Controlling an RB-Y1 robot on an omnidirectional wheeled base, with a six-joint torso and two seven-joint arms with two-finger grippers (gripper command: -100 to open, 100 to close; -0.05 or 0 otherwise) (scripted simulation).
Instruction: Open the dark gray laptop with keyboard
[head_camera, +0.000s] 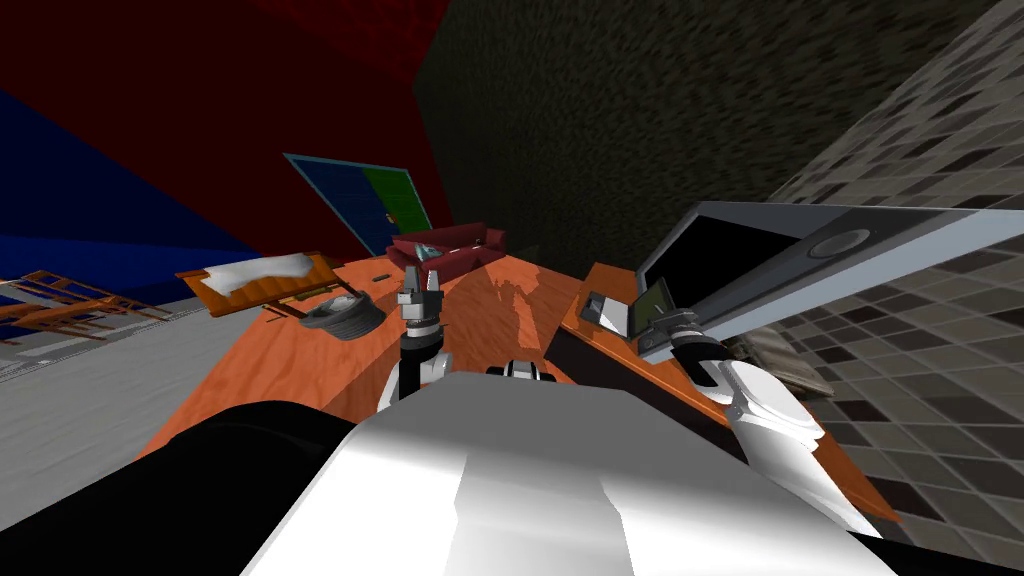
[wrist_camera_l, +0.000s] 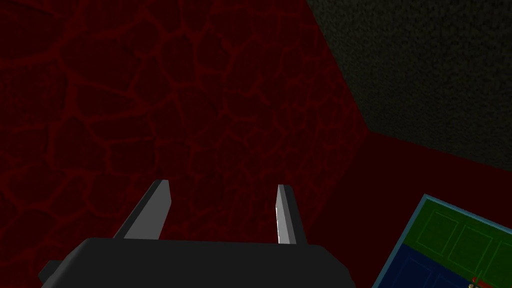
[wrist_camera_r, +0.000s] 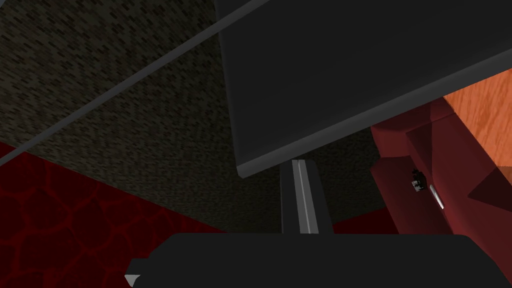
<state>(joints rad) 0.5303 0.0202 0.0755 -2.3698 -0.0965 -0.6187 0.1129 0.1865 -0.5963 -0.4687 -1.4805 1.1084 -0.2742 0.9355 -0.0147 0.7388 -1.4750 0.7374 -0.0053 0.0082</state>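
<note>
Head view: a big monitor with a black screen panel and a round mark on its grey casing (head_camera: 730, 255) stands on a narrow orange wood counter (head_camera: 598, 283) on my right. The dark grey laptop is beside it, its small lid standing up. The right end effector (head_camera: 665, 322) reaches in at the lid's lower near edge. The laptop's small grey and white base (head_camera: 608, 312) lies just beside it on the counter. The left end effector (head_camera: 421, 280) is held up in the middle, well apart from the laptop, over a broad orange wood-grain surface (head_camera: 480, 320). On that surface, farther off, are a dark red sofa (head_camera: 447, 250) and a grey tyre-like ring (head_camera: 343, 318). Near the ring is a brown wooden board with a white patch (head_camera: 265, 280).

Left wrist view: the left end effector (wrist_camera_l: 222, 197) has its two light grey fingers (wrist_camera_l: 160, 207) spread wide, with nothing between them.

Right wrist view: the laptop's lid (wrist_camera_r: 350, 65) is a flat dark grey panel with a lighter rim, seen from below. The right end effector's fingers (wrist_camera_r: 299, 200) are pressed together into one narrow strip. They run up to the rim, which hides their tips. The dark red sofa (wrist_camera_r: 425, 165) lies beyond the panel, beside the orange wood-grain surface (wrist_camera_r: 485, 110).
</note>
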